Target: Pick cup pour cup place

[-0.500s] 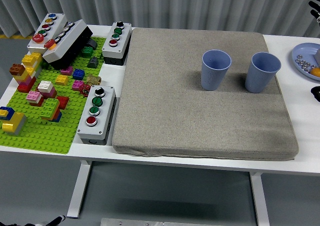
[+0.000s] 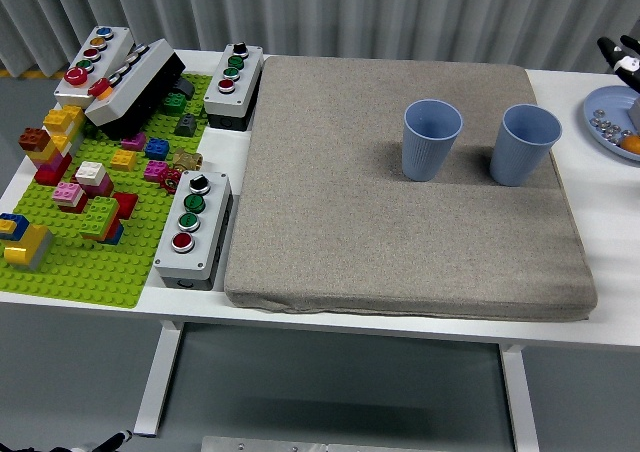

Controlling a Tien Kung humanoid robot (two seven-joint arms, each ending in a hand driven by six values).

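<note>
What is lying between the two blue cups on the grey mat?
Nothing. In the head view, only bare grey mat shows between the left blue cup and the right blue cup; they stand apart.

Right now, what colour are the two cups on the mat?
Both cups are light blue, standing upright on the grey mat; seen in the head view.
</note>
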